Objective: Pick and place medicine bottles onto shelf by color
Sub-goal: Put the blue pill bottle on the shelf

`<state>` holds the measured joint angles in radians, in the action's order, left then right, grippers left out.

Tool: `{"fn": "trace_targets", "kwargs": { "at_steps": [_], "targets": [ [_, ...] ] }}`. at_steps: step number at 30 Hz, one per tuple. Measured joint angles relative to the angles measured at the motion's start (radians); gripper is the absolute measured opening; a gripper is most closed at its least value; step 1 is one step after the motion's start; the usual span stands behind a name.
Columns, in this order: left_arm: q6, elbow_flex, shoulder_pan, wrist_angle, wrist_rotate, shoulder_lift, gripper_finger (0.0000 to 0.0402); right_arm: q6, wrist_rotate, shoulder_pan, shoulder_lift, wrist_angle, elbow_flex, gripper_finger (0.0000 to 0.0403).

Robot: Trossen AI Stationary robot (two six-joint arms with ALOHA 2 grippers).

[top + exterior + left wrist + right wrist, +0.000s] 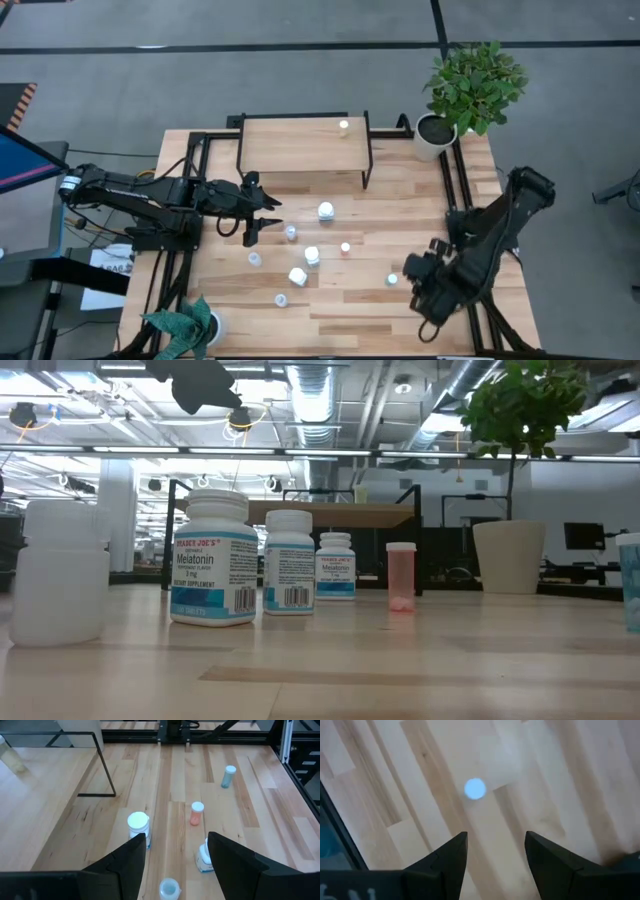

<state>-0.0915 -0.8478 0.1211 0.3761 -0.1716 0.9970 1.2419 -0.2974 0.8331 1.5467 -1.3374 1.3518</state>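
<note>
Now, what we see —
Left pincer (262,222): we find it above the worktop (400,215) just in front of the shelf (300,145), fingers apart, nothing between them.
Right pincer (412,280): we see it well above the worktop's right side, fingers spread and empty, near a bluish-capped bottle (392,279).
Shelf: one small bottle (344,126) stands on its board, near the right end.
Medicine bottles (311,255): we count the rest scattered upright on the worktop between the two arms, in front of the shelf.
Reddish bottle (345,248): it stands near the middle, apart from its neighbours; the low view shows it translucent with a white cap.
Melatonin bottles (214,560): we see three labelled white ones in a row in the low view.
Plain white bottle (58,572): it stands at the low view's left edge.
Potted plant (468,92): at the worktop's far right corner.
</note>
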Motion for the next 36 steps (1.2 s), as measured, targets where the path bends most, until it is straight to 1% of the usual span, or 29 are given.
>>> {"fn": "trace_targets", "kwargs": {
  "at_steps": [6,11,18,21,25,28,29,31,34,36],
  "targets": [
    [-0.019,0.0,0.0,0.0,0.001,0.0,0.0203,0.102,-0.017,0.065,0.132,0.049,0.0,0.0221],
    [-0.027,0.0,0.0,0.0,0.003,0.0,0.0203,0.183,-0.046,0.122,0.202,0.067,0.0,0.0221],
    [-0.029,0.0,0.0,0.0,0.003,0.0,0.0203,0.315,-0.154,0.188,0.225,-0.01,0.0,0.0217],
    [-0.03,0.0,0.0,0.0,0.003,0.0,0.0203,0.337,-0.183,0.194,0.225,-0.045,0.0,0.0206],
    [-0.03,0.0,0.0,0.0,0.003,0.0,0.0203,0.34,-0.187,0.182,0.224,-0.136,0.0,0.0183],
    [-0.03,0.0,0.0,0.0,0.004,0.0,0.0203,0.339,-0.187,0.153,0.2,-0.237,0.0,0.0168],
    [-0.03,0.0,0.0,0.0,0.004,0.0,0.0203,0.319,-0.188,0.138,0.181,-0.238,-0.002,0.0164],
    [-0.03,0.0,0.0,0.001,0.004,0.0,0.0203,0.251,-0.226,0.112,0.125,-0.216,-0.023,0.0157],
    [-0.03,0.0,0.0,0.0,0.004,0.0,0.0203,0.229,-0.293,0.091,0.021,-0.235,-0.074,0.0149],
    [-0.03,0.0,0.0,0.0,0.004,0.0,0.0203,0.256,-0.323,0.082,-0.051,-0.219,-0.135,0.0145]
  ]
}}
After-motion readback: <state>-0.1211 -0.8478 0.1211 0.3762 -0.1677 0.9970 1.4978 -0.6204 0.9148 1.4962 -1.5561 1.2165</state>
